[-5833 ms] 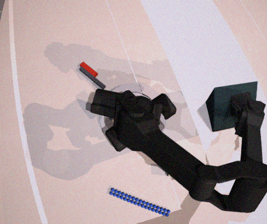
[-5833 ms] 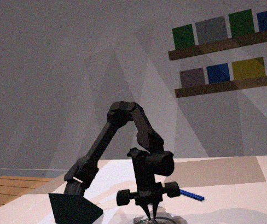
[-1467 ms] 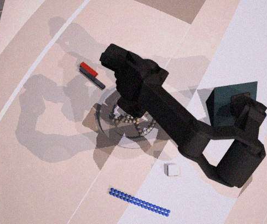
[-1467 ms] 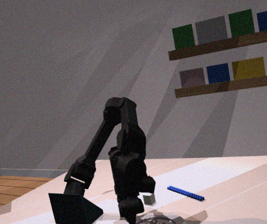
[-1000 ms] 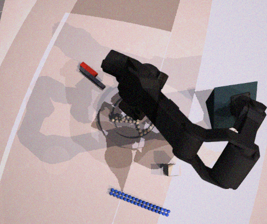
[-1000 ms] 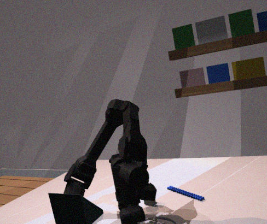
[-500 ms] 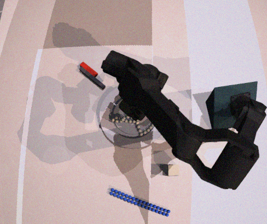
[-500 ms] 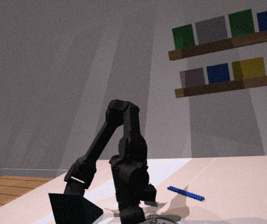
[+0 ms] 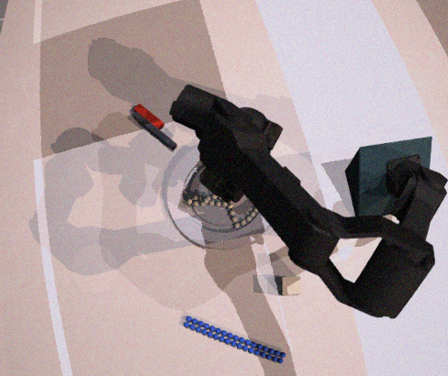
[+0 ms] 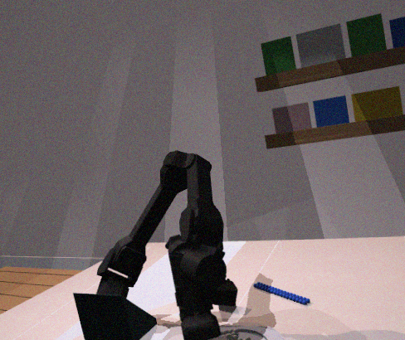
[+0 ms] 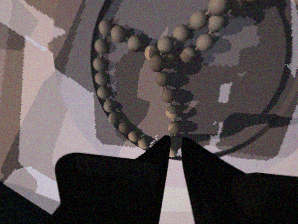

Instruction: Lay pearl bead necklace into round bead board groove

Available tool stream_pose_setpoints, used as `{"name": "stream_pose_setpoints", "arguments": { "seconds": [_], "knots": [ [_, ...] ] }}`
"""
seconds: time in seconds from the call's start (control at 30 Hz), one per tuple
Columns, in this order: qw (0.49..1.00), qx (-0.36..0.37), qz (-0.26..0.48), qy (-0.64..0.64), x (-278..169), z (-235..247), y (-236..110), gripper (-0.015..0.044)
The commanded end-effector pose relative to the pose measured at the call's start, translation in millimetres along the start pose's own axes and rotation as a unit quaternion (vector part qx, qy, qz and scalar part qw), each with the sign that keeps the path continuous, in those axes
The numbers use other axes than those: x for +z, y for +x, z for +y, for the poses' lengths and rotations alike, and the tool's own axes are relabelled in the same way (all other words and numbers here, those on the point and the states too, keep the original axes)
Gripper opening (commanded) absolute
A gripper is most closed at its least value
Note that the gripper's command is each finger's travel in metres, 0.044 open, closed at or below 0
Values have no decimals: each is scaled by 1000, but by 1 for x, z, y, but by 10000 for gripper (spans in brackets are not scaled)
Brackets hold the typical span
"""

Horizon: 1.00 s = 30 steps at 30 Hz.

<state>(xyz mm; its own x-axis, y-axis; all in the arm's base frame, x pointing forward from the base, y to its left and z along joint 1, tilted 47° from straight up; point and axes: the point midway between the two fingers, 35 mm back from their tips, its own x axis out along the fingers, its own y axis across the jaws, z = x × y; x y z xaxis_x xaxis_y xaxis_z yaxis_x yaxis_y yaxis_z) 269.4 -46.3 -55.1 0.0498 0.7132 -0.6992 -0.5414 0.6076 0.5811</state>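
One big pink worktop point(image 9: 111, 298) holds it all. The black arm point(image 9: 295, 206) bends down over the round bead board point(image 9: 175, 215). The pearl bead necklace point(image 11: 165, 75) lies on the board, partly along the groove and partly looped across the middle. The jaws are nearly closed, pinching the end bead of the necklace. A blue bead string point(image 9: 233, 339) lies well apart. A small red block point(image 9: 148, 116) sits near the board.

No writing, label, brand, number or sign could be read anywhere; the coloured boxes point(image 10: 331, 111) on the wall shelves point(image 10: 341, 67) were blank.
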Motion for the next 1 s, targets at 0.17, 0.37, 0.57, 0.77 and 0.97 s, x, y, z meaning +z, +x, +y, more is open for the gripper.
{"name": "stream_pose_setpoints", "arguments": {
  "seconds": [0.17,0.37,0.57,0.77,0.97],
  "knots": [
    [1000,0,0,0,0,0,0,0],
    [1000,0,0,0,0,0,-1,0],
    [1000,1,-3,4,0,0,-6,0],
    [1000,0,-3,4,-11,-9,-6,0],
    [1000,0,-3,4,-12,-10,-6,0]
  ]
}}
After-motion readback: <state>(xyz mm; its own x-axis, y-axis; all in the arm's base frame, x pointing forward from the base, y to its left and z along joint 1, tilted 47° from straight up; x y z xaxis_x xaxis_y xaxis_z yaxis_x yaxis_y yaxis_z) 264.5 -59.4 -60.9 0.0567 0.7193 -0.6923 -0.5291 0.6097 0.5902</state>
